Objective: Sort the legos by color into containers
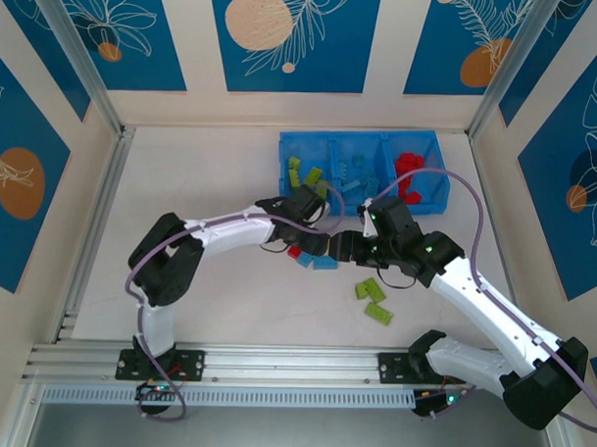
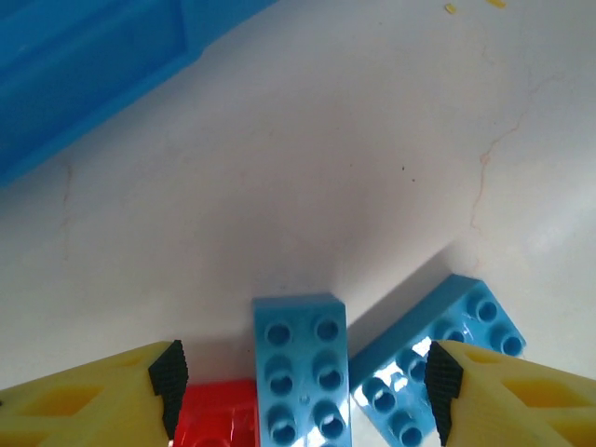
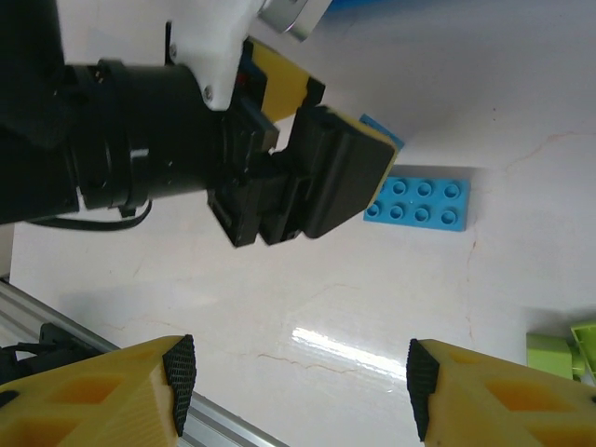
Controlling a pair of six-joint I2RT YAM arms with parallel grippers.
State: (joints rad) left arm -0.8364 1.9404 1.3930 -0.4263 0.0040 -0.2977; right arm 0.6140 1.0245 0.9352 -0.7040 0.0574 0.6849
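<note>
In the left wrist view a light blue lego [image 2: 300, 368] stands between my left gripper's [image 2: 307, 382] open jaws, with a gap on each side. A red lego [image 2: 216, 414] lies against its left side, near the left pad [image 2: 169, 380]. A second blue lego [image 2: 438, 358] lies slanted by the right pad. From above, the left gripper [image 1: 314, 248] hangs over the red [image 1: 295, 252] and blue legos [image 1: 319, 264]. My right gripper [image 1: 347, 247] faces it, open and empty [image 3: 298, 386]. The blue tray [image 1: 287, 145] has green, blue and red legos in its left, middle and right containers.
Three green legos [image 1: 368, 288] [image 1: 379, 312] lie loose on the table, toward the near right of the grippers. The right wrist view has the left gripper's body [image 3: 307, 177] close ahead, a flat blue lego [image 3: 419, 202] and a green one [image 3: 559, 354]. The tray wall [image 2: 84, 65] is beyond the left gripper.
</note>
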